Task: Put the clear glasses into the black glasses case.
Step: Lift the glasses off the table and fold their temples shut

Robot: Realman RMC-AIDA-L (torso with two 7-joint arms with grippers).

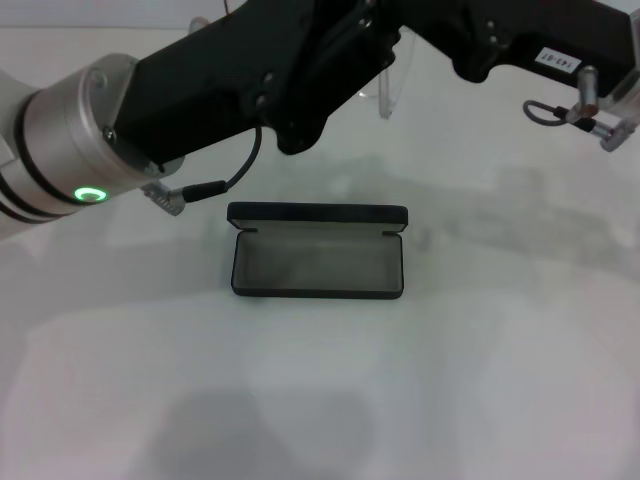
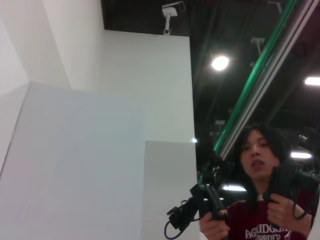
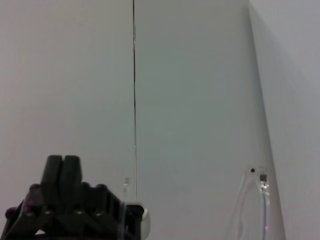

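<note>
A white table [image 1: 320,400] fills the head view, its surface matte and marked only by soft grey shadows. The left wrist view looks upward past white wall panels [image 2: 75,165] that meet at stepped corners, to a dark ceiling. A security camera [image 2: 170,12] hangs at the top edge of the white wall. A green rail [image 2: 255,75] runs slantwise under the ceiling, with round ceiling lights [image 2: 220,62] glowing beside it. Low in that view stands a person [image 2: 260,165] with dark hair and a dark red printed shirt, holding a black handheld controller [image 2: 200,205] in each hand. The right wrist view shows plain pale wall panels with a thin dark seam [image 3: 134,95] between them.
</note>
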